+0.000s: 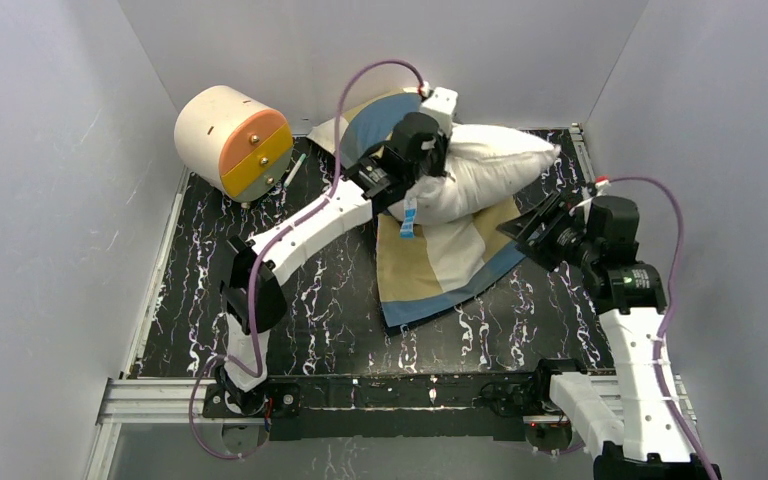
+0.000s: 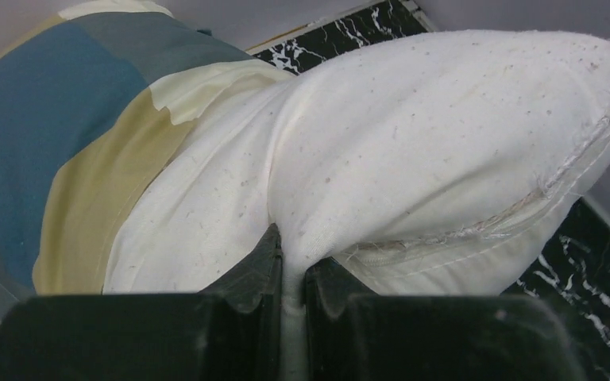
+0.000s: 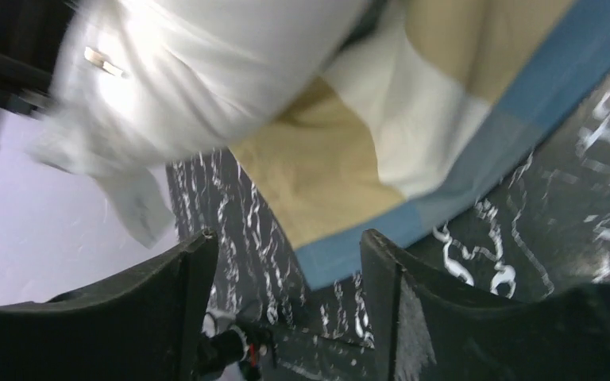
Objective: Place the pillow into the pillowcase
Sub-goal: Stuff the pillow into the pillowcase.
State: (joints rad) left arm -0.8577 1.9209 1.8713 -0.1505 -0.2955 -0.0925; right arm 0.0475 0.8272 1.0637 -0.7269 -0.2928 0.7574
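Plump white stuffed fabric pillow (image 1: 485, 165) is held up over the far middle of the black white-veined tabletop (image 1: 310, 300), above the thin blue, tan and cream block-patterned pillowcase (image 1: 440, 265). Pillow cloth is wrinkled and lint-specked, with a frayed seam along one edge. Pillowcase is spread flat toward the near side, bunched behind the pillow.

Left gripper (image 2: 290, 274): fingers pinched together on a fold of pillow.

Right gripper (image 3: 286, 254): fingers apart, holding nothing, near the pillowcase's blue edge.

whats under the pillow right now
The pillowcase lies on the table under the pillow, its tan, cream and blue blocks showing on the near side and behind. The part directly beneath is covered, so its opening cannot be seen.
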